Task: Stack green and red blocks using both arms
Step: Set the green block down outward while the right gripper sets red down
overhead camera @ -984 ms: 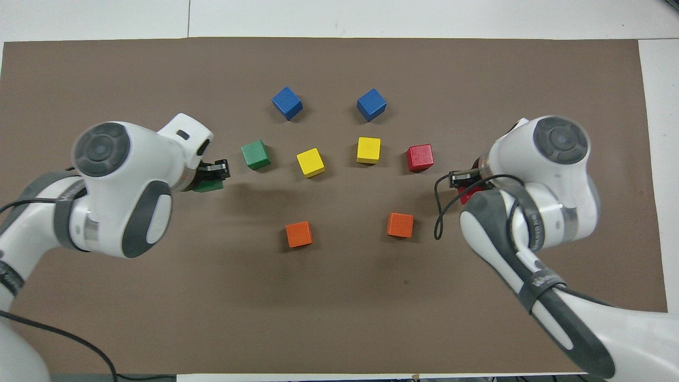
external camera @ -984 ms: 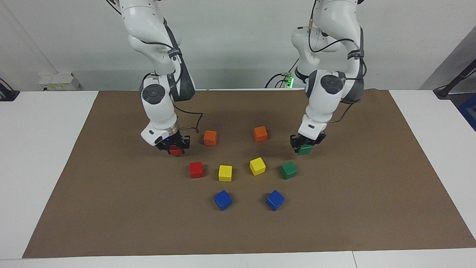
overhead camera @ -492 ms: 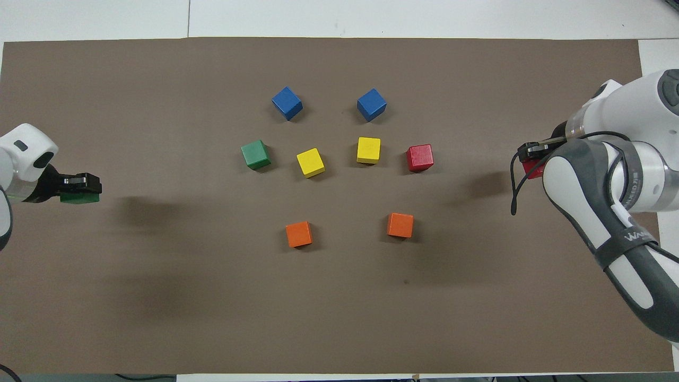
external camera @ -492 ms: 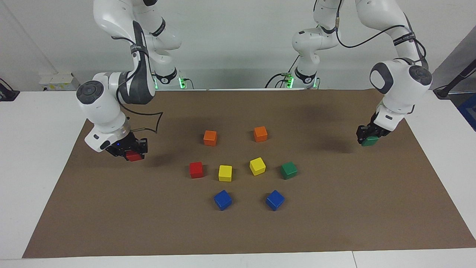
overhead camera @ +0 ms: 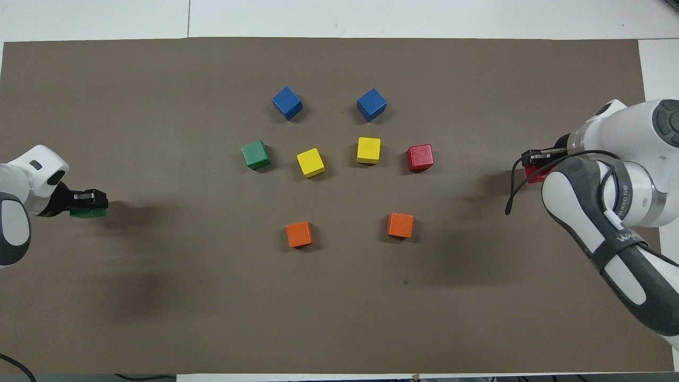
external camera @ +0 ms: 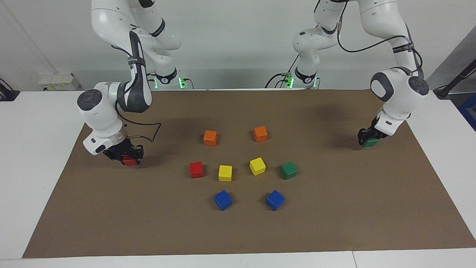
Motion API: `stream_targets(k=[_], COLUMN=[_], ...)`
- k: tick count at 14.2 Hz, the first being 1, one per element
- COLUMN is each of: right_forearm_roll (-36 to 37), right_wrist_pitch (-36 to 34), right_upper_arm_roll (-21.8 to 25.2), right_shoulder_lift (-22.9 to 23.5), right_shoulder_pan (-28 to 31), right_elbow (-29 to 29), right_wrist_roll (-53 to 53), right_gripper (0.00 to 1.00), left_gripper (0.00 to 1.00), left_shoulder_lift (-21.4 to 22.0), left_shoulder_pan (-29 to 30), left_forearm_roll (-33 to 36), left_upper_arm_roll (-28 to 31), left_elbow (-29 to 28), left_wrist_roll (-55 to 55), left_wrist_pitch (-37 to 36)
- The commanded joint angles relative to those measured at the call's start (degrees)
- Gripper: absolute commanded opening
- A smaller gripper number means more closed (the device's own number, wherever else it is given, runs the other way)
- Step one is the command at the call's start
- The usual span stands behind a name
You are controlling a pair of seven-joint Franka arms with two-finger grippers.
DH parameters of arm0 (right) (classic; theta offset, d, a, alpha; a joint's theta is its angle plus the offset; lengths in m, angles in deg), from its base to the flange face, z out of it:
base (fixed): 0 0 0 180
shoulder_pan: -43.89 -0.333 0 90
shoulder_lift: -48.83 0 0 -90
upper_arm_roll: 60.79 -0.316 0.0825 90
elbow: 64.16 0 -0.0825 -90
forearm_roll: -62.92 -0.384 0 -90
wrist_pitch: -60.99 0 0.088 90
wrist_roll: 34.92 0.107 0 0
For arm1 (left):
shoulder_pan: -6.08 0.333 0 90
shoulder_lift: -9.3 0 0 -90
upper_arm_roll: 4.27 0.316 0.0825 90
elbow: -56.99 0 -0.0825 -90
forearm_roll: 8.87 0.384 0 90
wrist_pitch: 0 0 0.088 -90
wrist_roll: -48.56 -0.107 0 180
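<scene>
My left gripper (external camera: 368, 139) is shut on a dark green block (external camera: 369, 143) and holds it low over the brown mat near the left arm's end; it also shows in the overhead view (overhead camera: 87, 204), with its block (overhead camera: 87, 213). My right gripper (external camera: 128, 156) is shut on a red block (external camera: 129, 161), low over the mat near the right arm's end; the overhead view shows this gripper (overhead camera: 537, 162) and block (overhead camera: 533, 173) too. I cannot tell whether either block touches the mat. A second green block (external camera: 288, 170) and a second red block (external camera: 196, 169) lie in the middle row.
Two yellow cubes (external camera: 225, 173) (external camera: 257, 166) lie between the loose red and green blocks. Two orange cubes (external camera: 210, 137) (external camera: 260, 133) lie nearer to the robots, two blue cubes (external camera: 222, 200) (external camera: 275, 200) farther. The brown mat (external camera: 238, 230) covers the white table.
Both arms carried their blocks from beside the middle cluster out to their own ends of the mat. In the last half second each gripper sank a little lower.
</scene>
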Motion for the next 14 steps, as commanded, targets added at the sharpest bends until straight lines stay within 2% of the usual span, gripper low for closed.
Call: stream_targets(k=[1,6,10,11,12,13,14], right_forearm_roll=[-0.7,-0.7,-0.7,-0.7,-0.7,-0.7,-0.7], right_wrist_pitch=[4.3,8.5,12.9,12.9,13.0,13.0,13.3], right_upper_arm_roll=[-0.5,-0.5,-0.5,-0.5,-0.5,-0.5,-0.5], right_shoulder_lift=[-0.6,-0.3,-0.4,-0.4,-0.4,-0.3,-0.1], right_shoulder_pan=[1.1,1.2,1.2,1.2,1.3,1.6,1.8], right_elbow=[2.8,4.9,7.4,7.5,7.5,7.4,7.5], right_wrist_roll=[0.3,-0.1,-0.2,-0.4,-0.6,-0.8,-1.1], right_gripper=[0.00,0.00,0.00,0.00,0.00,0.00,0.00], left_gripper=[0.00,0.00,0.00,0.07,0.94,1.00,1.00], left_shoulder_lift=[-1.5,-4.3,-4.7,-4.8,-4.8,-4.8,-4.8], left_shoulder_pan=[1.0,1.0,1.0,1.1,1.1,1.1,1.1], left_forearm_roll=[0.6,0.6,0.6,0.6,0.5,0.6,0.6], left_upper_arm_roll=[-0.6,-0.6,-0.6,-0.6,-0.5,-0.5,-0.5], left_elbow=[-0.7,-0.1,-0.1,-0.1,-0.1,0.1,0.7], left_wrist_roll=[-1.5,-5.0,-7.4,-9.3,-10.4,-10.8,-11.0], left_wrist_pitch=[2.6,4.5,5.1,5.3,5.4,5.2,4.4])
